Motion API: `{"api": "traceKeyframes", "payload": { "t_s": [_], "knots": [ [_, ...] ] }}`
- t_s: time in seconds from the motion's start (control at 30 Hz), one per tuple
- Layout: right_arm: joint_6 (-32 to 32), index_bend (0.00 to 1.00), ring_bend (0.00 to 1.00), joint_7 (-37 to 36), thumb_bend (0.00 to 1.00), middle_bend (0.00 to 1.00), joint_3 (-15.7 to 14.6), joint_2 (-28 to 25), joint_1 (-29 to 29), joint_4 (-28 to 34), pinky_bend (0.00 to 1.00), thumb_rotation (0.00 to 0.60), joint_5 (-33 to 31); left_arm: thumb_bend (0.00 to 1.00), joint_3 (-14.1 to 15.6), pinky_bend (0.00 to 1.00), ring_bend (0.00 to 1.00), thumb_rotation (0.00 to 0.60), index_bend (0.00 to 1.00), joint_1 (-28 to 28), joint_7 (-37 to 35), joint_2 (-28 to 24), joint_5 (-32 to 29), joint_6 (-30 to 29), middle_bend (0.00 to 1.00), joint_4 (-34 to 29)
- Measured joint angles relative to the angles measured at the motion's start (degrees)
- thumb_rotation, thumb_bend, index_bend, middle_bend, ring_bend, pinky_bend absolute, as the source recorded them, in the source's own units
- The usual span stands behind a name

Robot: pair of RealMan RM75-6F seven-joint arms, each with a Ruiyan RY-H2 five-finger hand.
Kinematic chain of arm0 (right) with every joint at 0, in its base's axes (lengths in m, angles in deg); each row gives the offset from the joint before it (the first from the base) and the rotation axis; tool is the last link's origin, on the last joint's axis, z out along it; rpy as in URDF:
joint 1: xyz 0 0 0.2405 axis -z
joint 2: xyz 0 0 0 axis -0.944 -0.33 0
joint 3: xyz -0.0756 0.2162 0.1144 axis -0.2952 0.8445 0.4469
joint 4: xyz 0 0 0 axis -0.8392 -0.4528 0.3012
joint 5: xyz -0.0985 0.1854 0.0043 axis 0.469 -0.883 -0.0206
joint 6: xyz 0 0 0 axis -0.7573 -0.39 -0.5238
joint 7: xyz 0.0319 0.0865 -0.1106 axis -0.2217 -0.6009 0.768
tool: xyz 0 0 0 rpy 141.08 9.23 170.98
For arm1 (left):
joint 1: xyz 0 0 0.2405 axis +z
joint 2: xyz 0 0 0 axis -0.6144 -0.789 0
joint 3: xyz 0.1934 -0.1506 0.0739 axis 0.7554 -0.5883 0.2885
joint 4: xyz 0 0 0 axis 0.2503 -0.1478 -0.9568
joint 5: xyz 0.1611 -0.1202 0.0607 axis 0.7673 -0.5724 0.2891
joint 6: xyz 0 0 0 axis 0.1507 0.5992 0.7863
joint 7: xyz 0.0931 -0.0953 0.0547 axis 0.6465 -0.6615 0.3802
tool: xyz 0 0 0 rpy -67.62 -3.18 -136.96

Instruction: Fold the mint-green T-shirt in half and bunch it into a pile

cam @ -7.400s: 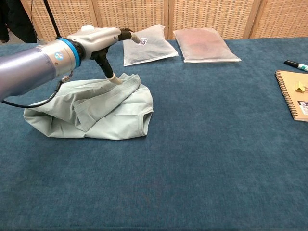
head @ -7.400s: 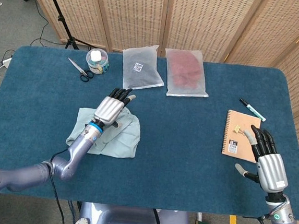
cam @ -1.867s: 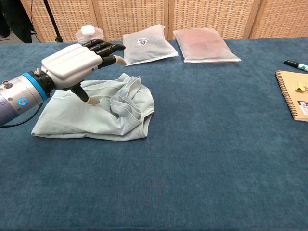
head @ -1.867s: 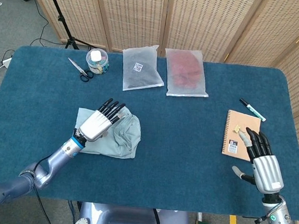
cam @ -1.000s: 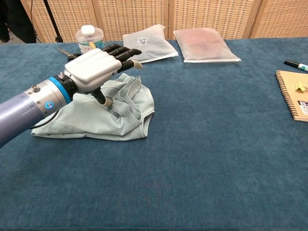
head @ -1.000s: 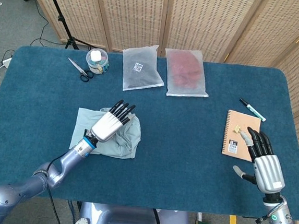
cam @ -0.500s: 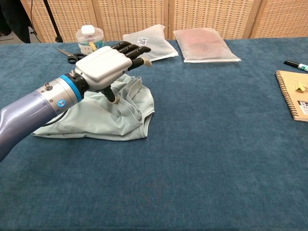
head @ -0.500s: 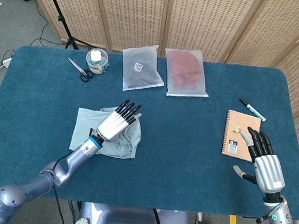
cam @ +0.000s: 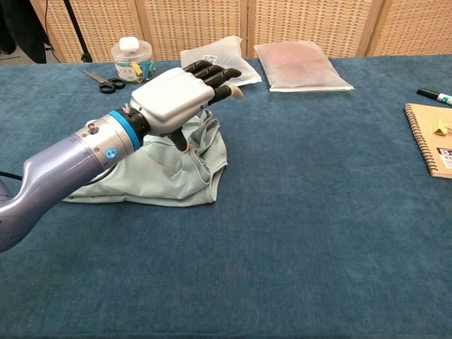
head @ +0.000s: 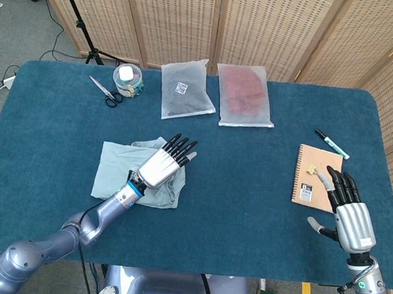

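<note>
While the mint-green T-shirt (head: pixel 122 168) lies rumpled on the table (head: pixel 246 213), the left hand (head: pixel 162 164) hovers over its right edge, fingers extended and apart, thumb pointing down at the cloth. Right hand (head: pixel 352 219) rests near the notebook (head: pixel 311 172), fingers spread, holding nothing.

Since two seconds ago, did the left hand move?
Yes. The left hand moved rightward across the mint-green T-shirt; its fingers now pass the shirt's right edge, toward the notebook.
</note>
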Motion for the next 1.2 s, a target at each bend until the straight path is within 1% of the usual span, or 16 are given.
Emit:
{"api": "traceKeyframes", "payload": {
  "t_s": [0.4, 0.67, 0.77, 0.9, 1.07, 1.2],
  "knots": [
    [0.37, 0.0, 0.0, -0.35, 0.16, 0.0, 0.1, -0.13, -0.08, -0.03, 0.0, 0.6, -0.34, 0.02, -1.02, 0.0, 0.0, 0.6, 0.0, -2.37, 0.77, 1.77, -0.69, 1.6, 0.0, 0.71],
    [0.66, 0.0, 0.0, -0.94, 0.16, 0.0, 0.28, -0.27, -0.18, -0.17, 0.0, 0.6, -0.73, 0.02, -2.19, 0.0, 0.0, 0.6, 0.0, -4.58, 1.27, 4.54, -1.76, 3.64, 0.0, 3.03],
    [0.79, 0.0, 0.0, -1.2, 0.16, 0.0, 0.31, -0.31, -0.19, -0.25, 0.0, 0.6, -0.91, 0.02, -2.49, 0.0, 0.0, 0.6, 0.0, -4.89, 1.28, 4.71, -1.86, 3.06, 0.0, 3.36],
    [1.25, 0.0, 0.0, -1.3, 0.16, 0.0, 0.21, -0.22, -0.29, -0.61, 0.0, 0.6, -1.01, 0.02, -3.47, 0.0, 0.0, 0.6, 0.0, -5.18, 0.45, 3.71, -2.05, 0.65, 0.0, 2.49],
    [1.28, 0.0, 0.0, -1.21, 0.16, 0.0, 0.11, -0.12, -0.3, -0.64, 0.0, 0.6, -0.93, 0.02, -5.07, 0.0, 0.0, 0.6, 0.0, -5.26, -0.82, 0.96, -2.58, -2.12, 0.0, -1.13],
    [0.81, 0.0, 0.0, -0.92, 0.16, 0.0, 0.09, -0.15, -0.17, -0.27, 0.0, 0.6, -0.67, 0.02, -5.49, 0.0, 0.0, 0.6, 0.0, -4.54, -0.93, -1.8, -2.95, -3.11, 0.0, -4.33]
  ]
}}
